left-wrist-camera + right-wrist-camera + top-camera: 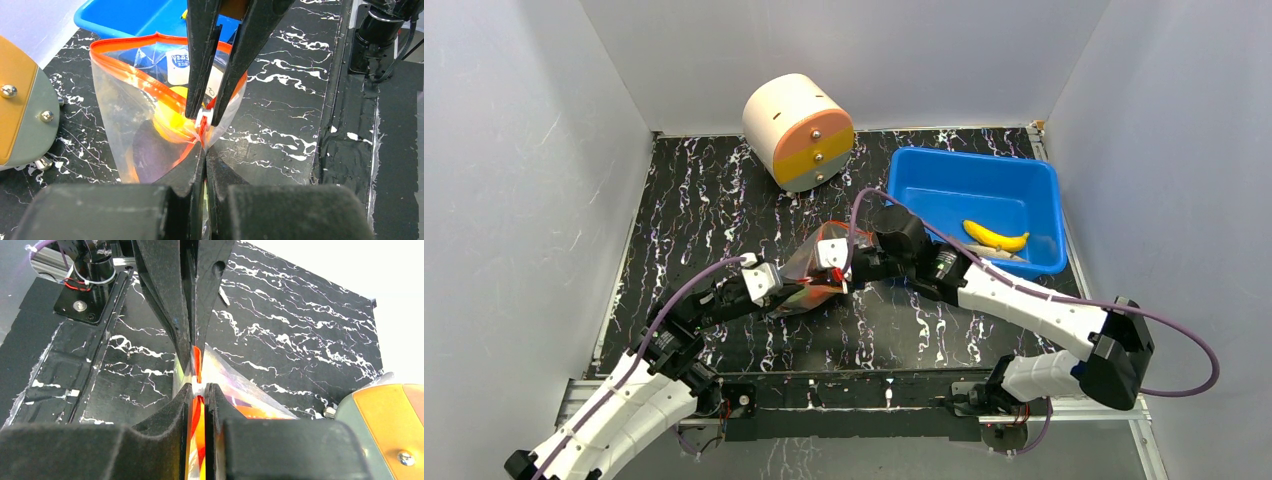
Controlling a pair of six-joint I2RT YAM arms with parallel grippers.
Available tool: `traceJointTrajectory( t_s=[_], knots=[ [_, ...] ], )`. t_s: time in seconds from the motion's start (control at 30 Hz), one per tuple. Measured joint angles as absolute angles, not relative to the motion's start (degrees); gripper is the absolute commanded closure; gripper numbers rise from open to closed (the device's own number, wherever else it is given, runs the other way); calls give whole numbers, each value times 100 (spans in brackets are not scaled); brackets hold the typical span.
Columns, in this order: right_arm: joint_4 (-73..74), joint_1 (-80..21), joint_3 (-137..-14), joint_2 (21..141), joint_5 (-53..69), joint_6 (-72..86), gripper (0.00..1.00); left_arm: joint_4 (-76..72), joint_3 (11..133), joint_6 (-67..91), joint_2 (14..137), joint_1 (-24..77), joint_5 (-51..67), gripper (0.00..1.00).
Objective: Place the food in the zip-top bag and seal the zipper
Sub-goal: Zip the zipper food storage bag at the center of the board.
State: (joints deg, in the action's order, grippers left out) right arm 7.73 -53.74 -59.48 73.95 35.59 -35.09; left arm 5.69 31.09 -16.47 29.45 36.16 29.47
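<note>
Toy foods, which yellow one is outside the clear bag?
The yellow plastic banana in the blue plastic bin; the round yellow-orange piece sits inside the clear zip-top bag.

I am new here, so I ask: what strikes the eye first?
In the middle, the left claw and right claw both pinch a clear crinkly plastic bag with an orange zipper strip. A yellow plastic banana lies in the blue plastic bin at right.

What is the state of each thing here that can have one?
zip-top bag: mouth gaping, food inside.
zipper: unsealed.
left end effector: shut on the bag's corner.
right end effector: shut on the zipper.
banana: lying in the blue bin, not bagged.
cylinder: lying on its side.
</note>
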Motion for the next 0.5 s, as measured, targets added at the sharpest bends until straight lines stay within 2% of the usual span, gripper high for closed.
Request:
traceJointTrajectory(
  t_s=[0.43, 0.47, 0.5],
  knots=[
    [1109, -5214, -5929, 7109, 3398, -3570, 100, 467, 3100, -1514, 2777, 3616, 2967, 100],
    [1107, -5207, -5922, 7100, 3402, -3566, 100, 445, 3094, -1494, 2770, 3616, 2967, 98],
    [1107, -5196, -5911, 7087, 3404, -3546, 100, 427, 3087, -1483, 2768, 3616, 2971, 92]
  ],
)
